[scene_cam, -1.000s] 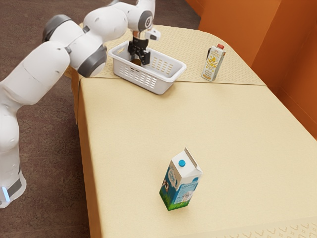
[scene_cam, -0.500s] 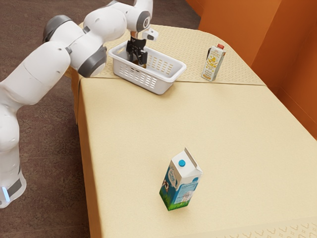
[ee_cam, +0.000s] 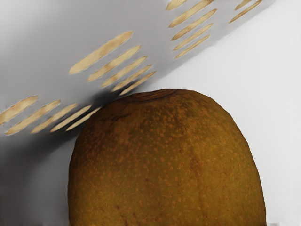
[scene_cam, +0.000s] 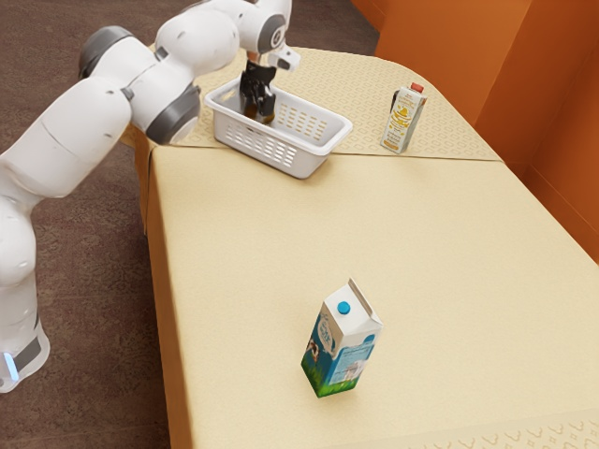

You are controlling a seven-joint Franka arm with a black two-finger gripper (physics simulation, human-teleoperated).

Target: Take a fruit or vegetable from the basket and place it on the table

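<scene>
Shifted slightly since the earlier frames toward the exterior view's left and upward, the black gripper is inside the basket's left half; whether it is wide, narrow or holding the fruit, I cannot tell.

Nearest on the cream-covered table stands a milk carton, upright, with a blue cap, white top and green lower edge; on the left, beside the table, the white arm reaches toward the far end.

Farther back on the left sits the white slotted basket; the task's thing, a brown, speckled kiwi-like fruit, is in it, at the gripper; the wrist view has it large and close under the hand, near a slotted wall.

Far right, apart from the basket, stands a white and yellow carton with a red cap; beyond it, on the right, rises an orange wall.
</scene>
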